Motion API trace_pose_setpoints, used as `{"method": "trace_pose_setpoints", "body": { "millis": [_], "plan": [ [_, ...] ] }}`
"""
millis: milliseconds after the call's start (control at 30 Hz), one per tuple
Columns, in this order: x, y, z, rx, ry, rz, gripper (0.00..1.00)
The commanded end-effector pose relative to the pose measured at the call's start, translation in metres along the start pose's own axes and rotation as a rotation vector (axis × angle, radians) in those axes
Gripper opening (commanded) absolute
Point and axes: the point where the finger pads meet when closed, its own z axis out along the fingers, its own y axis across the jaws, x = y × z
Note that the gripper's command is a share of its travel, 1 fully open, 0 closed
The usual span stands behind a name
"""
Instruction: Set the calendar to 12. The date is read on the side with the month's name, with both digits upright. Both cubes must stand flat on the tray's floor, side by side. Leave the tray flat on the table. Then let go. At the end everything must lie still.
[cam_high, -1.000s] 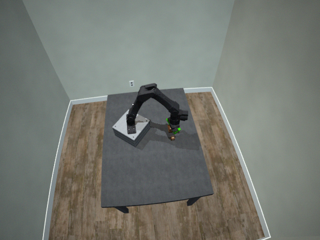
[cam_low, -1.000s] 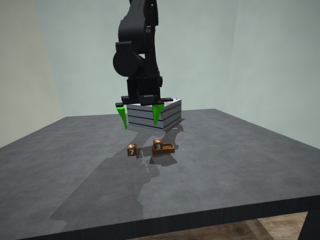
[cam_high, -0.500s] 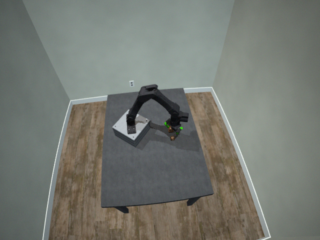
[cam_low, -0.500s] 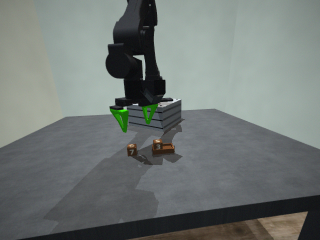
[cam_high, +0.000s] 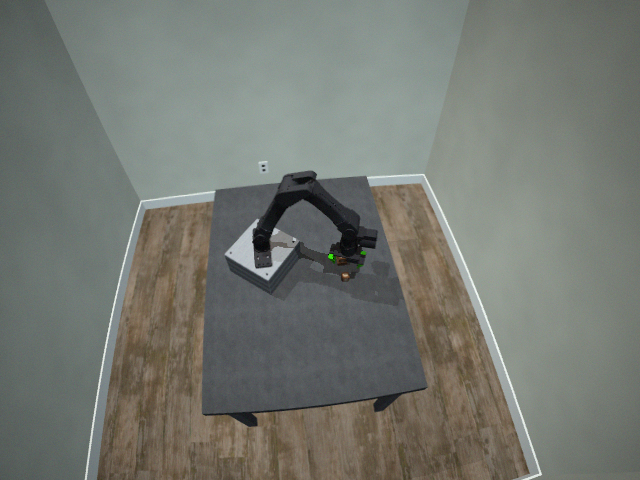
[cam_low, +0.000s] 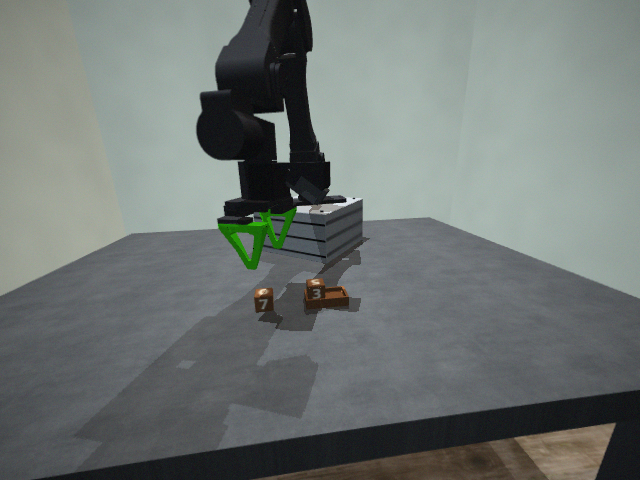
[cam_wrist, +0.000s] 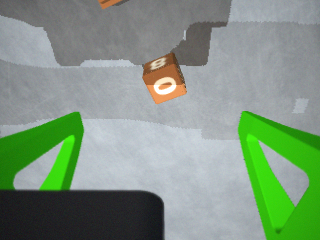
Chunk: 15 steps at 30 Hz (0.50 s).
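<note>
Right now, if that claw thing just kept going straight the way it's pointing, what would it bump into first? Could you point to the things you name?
Pointing down, the open gripper (cam_high: 346, 260) (cam_low: 265, 258) (cam_wrist: 160, 120) would probably meet the loose cube (cam_high: 345, 276) (cam_low: 263, 300) (cam_wrist: 165, 80) or the table (cam_high: 310, 335) (cam_low: 413, 335) (cam_wrist: 175, 165) just beside it; depth is unclear.

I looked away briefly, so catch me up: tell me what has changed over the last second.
In the exterior view, the open gripper has turned, its far finger swinging left. Nothing was grasped or released. The loose cube, tray and cube in it stayed put.
</note>
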Motion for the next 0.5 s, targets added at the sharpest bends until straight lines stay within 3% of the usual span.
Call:
{"method": "trace_pose_setpoints", "body": {
  "millis": [0, 233, 467],
  "plan": [
    [0.0018, -0.0035, -0.0032, 0.013, -0.003, -0.158, 1.0],
    [0.0072, -0.0049, -0.0019, 0.013, -0.002, -0.348, 1.0],
    [0.0086, -0.0053, -0.0016, 0.014, -0.001, -0.394, 1.0]
  ]
}}
